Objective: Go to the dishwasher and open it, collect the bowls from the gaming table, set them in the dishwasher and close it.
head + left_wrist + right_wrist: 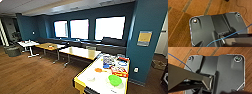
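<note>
So the gaming table (100,80), the counter here, sits at the lower right of the head view. Lime green bowl (115,80) is near its front right corner, orange paddle-like thing mid-counter toward the left edge. Colourful boxes (119,71) sit further back. Can't tell either gripper's state; wrist views face wood floor (179,15).

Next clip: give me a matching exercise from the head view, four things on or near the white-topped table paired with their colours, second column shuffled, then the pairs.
Things:
1. larger bowl
2. small bowl
3. gaming table edge trim
4. wall behind the table

Colours:
A. teal blue
B. yellow
C. lime green
D. white

Pairs: 1-C, 2-D, 3-B, 4-A
</note>
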### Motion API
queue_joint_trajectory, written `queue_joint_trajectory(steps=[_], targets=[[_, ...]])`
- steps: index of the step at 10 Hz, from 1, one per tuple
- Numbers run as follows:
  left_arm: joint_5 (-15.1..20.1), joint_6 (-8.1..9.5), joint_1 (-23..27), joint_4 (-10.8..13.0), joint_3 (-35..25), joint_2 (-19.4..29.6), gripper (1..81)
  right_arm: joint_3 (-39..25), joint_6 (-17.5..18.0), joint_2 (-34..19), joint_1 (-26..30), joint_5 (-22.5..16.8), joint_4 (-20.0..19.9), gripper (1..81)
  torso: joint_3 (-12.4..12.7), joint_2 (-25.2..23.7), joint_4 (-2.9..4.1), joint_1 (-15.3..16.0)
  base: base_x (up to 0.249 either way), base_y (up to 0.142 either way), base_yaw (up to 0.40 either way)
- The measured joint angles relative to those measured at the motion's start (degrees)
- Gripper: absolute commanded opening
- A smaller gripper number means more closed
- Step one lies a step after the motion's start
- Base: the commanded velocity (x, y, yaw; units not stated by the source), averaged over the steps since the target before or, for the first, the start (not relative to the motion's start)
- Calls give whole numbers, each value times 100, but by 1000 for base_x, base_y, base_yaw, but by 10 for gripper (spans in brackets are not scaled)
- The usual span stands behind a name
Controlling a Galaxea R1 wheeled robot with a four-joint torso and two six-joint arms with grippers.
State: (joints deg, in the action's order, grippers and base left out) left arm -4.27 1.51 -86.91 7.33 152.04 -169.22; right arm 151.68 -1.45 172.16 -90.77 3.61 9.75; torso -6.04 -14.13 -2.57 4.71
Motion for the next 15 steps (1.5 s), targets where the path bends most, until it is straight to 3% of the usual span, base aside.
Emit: queue_joint_trajectory(steps=[15], targets=[[-2, 0, 2, 0, 2, -18, 811, 0, 0, -7, -16, 0, 16, 811, 0, 0, 0, 2, 109, 77, 0]])
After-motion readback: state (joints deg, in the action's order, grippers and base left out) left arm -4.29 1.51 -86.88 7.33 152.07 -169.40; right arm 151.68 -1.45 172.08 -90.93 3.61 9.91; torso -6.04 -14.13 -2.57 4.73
